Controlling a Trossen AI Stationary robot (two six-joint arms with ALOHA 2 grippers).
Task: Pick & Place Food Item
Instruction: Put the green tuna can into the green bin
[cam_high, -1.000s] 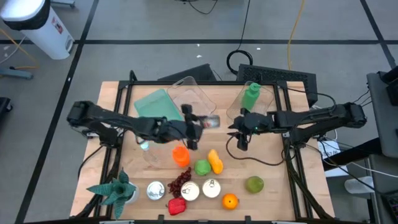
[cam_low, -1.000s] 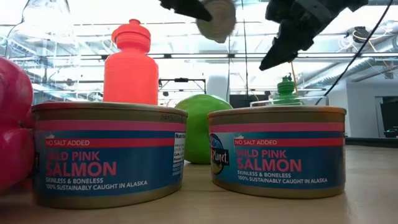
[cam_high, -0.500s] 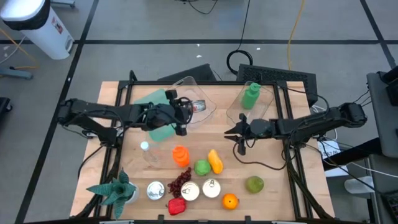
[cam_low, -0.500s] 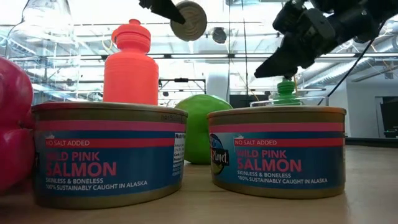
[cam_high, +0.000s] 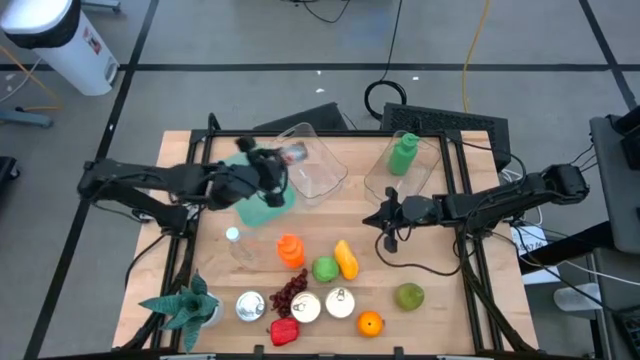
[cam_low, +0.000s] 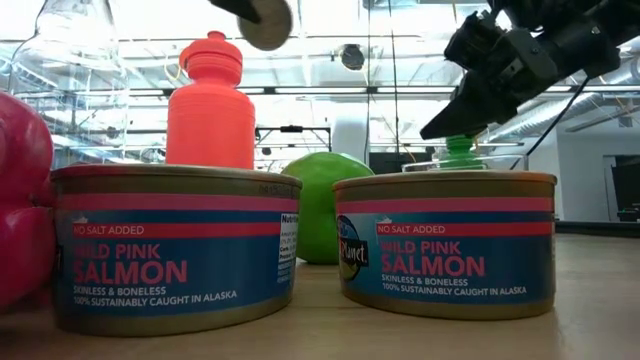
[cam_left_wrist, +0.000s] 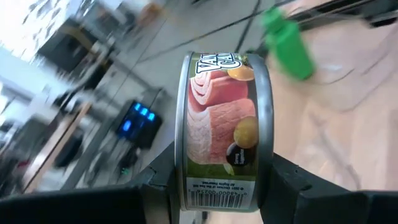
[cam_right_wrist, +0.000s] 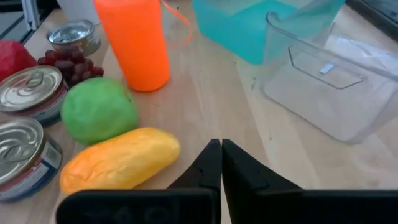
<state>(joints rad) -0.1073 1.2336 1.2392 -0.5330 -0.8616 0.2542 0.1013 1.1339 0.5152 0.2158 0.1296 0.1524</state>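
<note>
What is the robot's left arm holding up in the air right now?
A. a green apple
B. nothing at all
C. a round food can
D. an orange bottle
C: the left gripper is clamped on the round food can, whose label pictures meat, lifted above the table.

Left wrist view: meat can (cam_left_wrist: 224, 134) label cut short, top lettering only partly readable; green bottle (cam_left_wrist: 287, 42) smeared, room behind a blur.

Low view: round can (cam_low: 264, 12) clipped by top edge, the gripper holding it mostly out of frame. Green bottle (cam_low: 460, 148) mostly hidden behind right salmon can (cam_low: 446, 243); red item (cam_low: 22, 200) cut by left edge.

High view: left gripper (cam_high: 272, 165) and its can motion-blurred over clear container (cam_high: 318, 170).

Right wrist view: salmon can (cam_right_wrist: 23, 158) cropped at edge.
</note>
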